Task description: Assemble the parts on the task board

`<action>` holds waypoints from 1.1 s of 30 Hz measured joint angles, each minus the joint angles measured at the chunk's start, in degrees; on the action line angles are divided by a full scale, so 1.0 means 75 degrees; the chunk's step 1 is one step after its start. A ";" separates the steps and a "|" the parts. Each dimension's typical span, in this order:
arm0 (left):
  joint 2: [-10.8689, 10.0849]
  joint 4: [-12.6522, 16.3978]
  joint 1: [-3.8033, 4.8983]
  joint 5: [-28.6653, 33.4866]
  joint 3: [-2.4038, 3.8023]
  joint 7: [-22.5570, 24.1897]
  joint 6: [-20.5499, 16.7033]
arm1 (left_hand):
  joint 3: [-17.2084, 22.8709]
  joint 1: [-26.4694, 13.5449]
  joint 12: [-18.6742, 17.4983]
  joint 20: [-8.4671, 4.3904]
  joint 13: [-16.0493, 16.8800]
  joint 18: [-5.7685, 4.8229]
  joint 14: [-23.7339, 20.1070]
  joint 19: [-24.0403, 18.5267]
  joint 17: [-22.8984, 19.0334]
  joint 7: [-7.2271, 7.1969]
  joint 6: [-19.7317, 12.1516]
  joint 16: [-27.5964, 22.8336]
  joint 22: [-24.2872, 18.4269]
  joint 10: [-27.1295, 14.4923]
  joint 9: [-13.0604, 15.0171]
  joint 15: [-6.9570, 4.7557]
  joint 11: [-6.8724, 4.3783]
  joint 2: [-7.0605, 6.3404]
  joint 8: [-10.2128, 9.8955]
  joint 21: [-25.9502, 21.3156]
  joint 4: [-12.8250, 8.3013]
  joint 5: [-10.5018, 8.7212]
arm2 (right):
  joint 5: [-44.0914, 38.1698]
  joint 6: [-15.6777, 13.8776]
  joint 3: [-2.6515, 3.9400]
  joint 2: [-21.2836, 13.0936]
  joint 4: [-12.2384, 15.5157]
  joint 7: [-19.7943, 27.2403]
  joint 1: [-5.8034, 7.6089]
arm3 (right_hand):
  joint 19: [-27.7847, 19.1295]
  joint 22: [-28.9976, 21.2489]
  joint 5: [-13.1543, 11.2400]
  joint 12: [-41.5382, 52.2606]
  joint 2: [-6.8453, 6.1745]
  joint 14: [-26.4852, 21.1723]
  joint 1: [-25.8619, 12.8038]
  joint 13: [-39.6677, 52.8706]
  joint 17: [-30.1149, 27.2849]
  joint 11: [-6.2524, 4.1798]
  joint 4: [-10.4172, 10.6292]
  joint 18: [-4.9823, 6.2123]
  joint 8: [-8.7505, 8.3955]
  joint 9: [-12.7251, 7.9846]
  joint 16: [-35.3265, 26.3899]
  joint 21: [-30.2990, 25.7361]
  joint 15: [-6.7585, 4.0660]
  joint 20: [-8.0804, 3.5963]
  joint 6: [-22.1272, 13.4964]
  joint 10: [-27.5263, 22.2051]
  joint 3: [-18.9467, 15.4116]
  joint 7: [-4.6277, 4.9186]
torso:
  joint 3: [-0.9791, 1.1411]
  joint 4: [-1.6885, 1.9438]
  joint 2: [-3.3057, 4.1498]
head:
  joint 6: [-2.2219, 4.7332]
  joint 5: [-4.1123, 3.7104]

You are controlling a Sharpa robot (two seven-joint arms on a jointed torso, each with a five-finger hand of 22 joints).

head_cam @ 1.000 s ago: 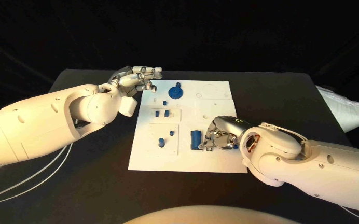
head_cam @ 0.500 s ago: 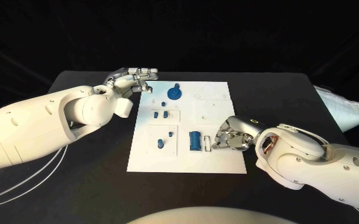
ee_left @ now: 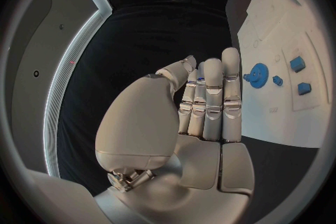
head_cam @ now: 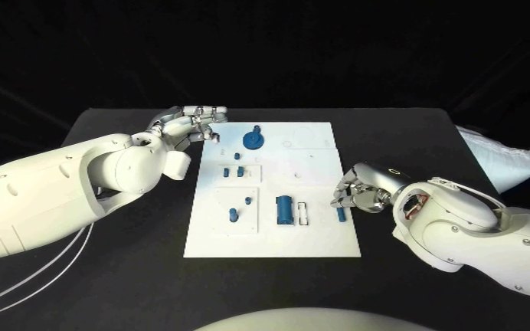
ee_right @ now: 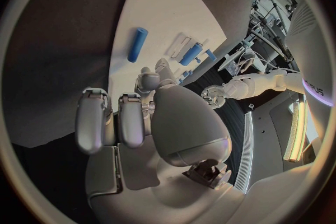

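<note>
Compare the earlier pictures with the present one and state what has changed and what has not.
The right hand has drawn back to the robot's right, away from the blue cylinder, and is now at the right edge of the task board with its fingers curled. Nothing was visibly picked up or set down. The left hand stays at the board's far left corner. The cylinder and the blue gear lie as before.

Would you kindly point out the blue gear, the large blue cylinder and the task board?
blue gear (head_cam: 254, 140), head view, its disc.
large blue cylinder (head_cam: 285, 208), head view, mid-body.
task board (head_cam: 320, 239), head view, bare near corner.
</note>
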 measured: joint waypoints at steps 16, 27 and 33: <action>0.0001 0.0006 -0.0069 0.0000 0.0000 0.0005 0.0000 | 0.0000 0.0000 0.0000 0.0000 0.0000 0.0000 -0.0013 0.0000 -0.0008 0.0000 0.0000 0.0000 -0.0001 0.0000 0.0000 0.0013 0.0000 0.0000 0.0000 0.0000 0.0000 0.0000 | -0.0577 0.0488 -0.0002 0.0001 -0.0168 -0.0496 0.0004 | 0.0000 0.0072 0.0437 0.0092 -0.0411 0.0000 -0.0628 0.0064 0.0029 -0.0044 0.0575 0.0000 -0.0029 0.0048 -0.0004 0.0000 0.0000 0.0000 0.0282 0.0099 -0.0324 -0.0060 | 0.0001 0.0001 0.0010 | -0.0029 -0.0018; 0.0003 0.0002 -0.0077 0.0001 0.0000 0.0005 0.0001 | 0.0000 0.0000 0.0000 0.0000 0.0005 0.0001 -0.0026 0.0000 -0.0010 0.0000 0.0000 0.0000 -0.0006 0.0000 0.0000 0.0026 0.0000 0.0000 0.0000 0.0000 0.0000 0.0000 | -0.0787 0.1082 -0.0004 0.0087 -0.0248 -0.0617 -0.0004 | 0.0000 0.0189 0.0437 0.0321 -0.0408 0.0000 -0.0685 0.0222 0.0028 -0.0055 0.0681 0.0000 -0.0029 0.0076 0.0073 0.0000 -0.0001 0.0000 0.0308 0.0168 -0.0390 -0.0083 | 0.0006 0.0001 0.0009 | -0.0049 0.0004; 0.0004 0.0002 -0.0079 0.0002 0.0000 0.0005 0.0002 | 0.0000 0.0000 0.0000 0.0000 0.0004 0.0000 -0.0026 0.0000 -0.0009 0.0000 0.0000 0.0000 -0.0006 0.0000 0.0000 0.0025 0.0000 0.0000 0.0000 0.0000 0.0000 0.0000 | -0.0864 0.1226 0.0013 0.0182 -0.0282 -0.0639 -0.0005 | 0.0000 0.0209 0.0481 0.0359 -0.0368 0.0000 -0.0645 0.0251 0.0027 -0.0082 0.0702 0.0000 -0.0025 0.0120 0.0073 0.0036 -0.0001 0.0000 0.0349 0.0196 -0.0369 -0.0094 | 0.0004 0.0001 0.0008 | -0.0059 0.0009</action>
